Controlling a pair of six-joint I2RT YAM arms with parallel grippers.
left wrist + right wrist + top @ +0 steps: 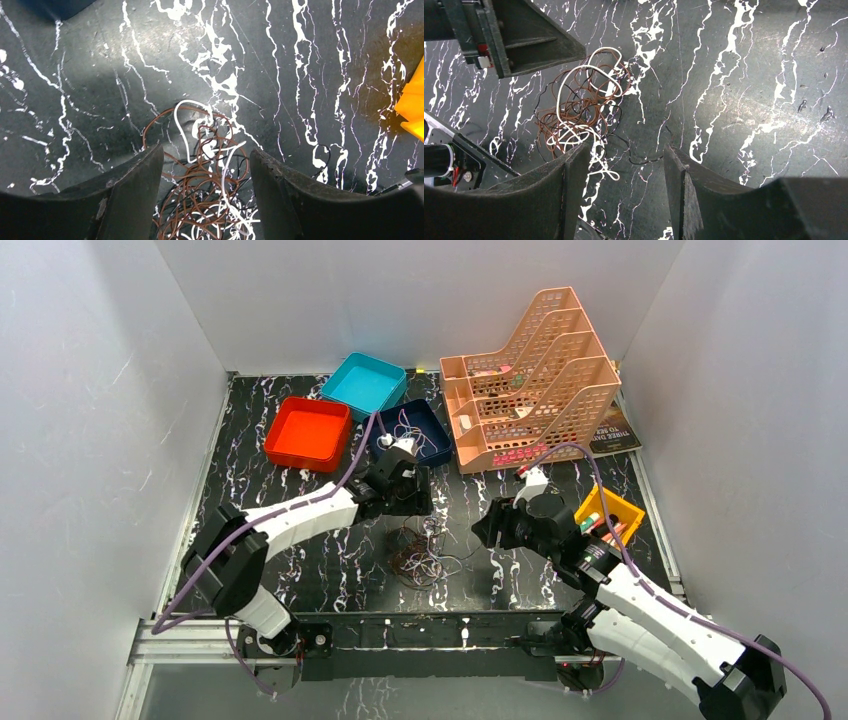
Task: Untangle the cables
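Observation:
The cables (420, 552) lie in a loose tangle of brown, whitish and black strands on the black marble table (330, 570), between the two arms. My left gripper (408, 512) hangs just behind and above the heap. In the left wrist view its jaws (206, 150) stand apart on either side of the cables (205, 172), with brown and white loops rising between them and neither finger clearly touching. My right gripper (492, 530) is open to the right of the heap. In the right wrist view the cables (579, 110) lie ahead-left of that gripper (626, 149), with one white loop and a black strand near its left finger.
A red tray (308, 432), a teal tray (363, 383) and a navy tray (432, 435) holding a few thin strands stand at the back left. A peach file rack (530, 380) and a book (612, 435) are at the back right. A yellow bin (610, 512) sits by the right arm.

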